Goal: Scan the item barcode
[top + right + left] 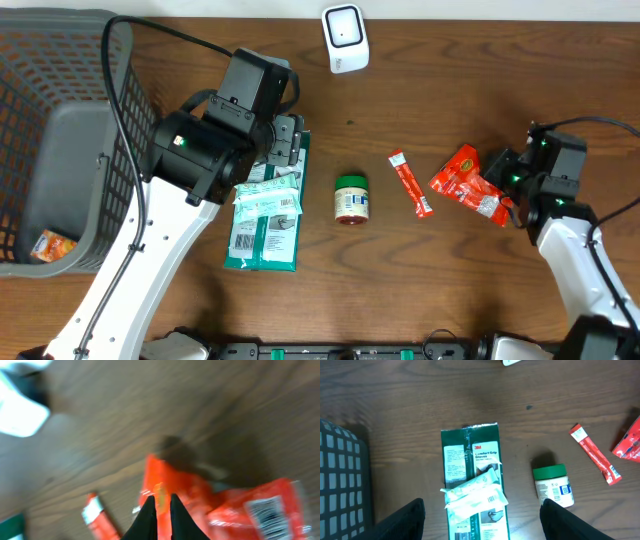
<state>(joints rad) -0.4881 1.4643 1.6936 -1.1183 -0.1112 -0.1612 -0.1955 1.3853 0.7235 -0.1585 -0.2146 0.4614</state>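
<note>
The white scanner point(346, 38) stands at the table's far edge. A red snack bag point(468, 183) is held up at the right, and its barcode point(270, 510) faces up in the blurred right wrist view. My right gripper point(507, 182) is at the bag's right end. Its fingers point(162, 497) grip the bag point(220, 500) almost closed, with only a slit between them. My left gripper point(482, 505) stands wide open above a green glove package point(470, 455). A white packet point(475, 492) lies across that package.
A green-lidded jar point(351, 198) and a red stick sachet point(410, 183) lie mid-table between the arms. A grey wire basket point(60, 130) fills the left side, and an orange item point(48, 245) lies in it. The left arm covers the glove package's top end.
</note>
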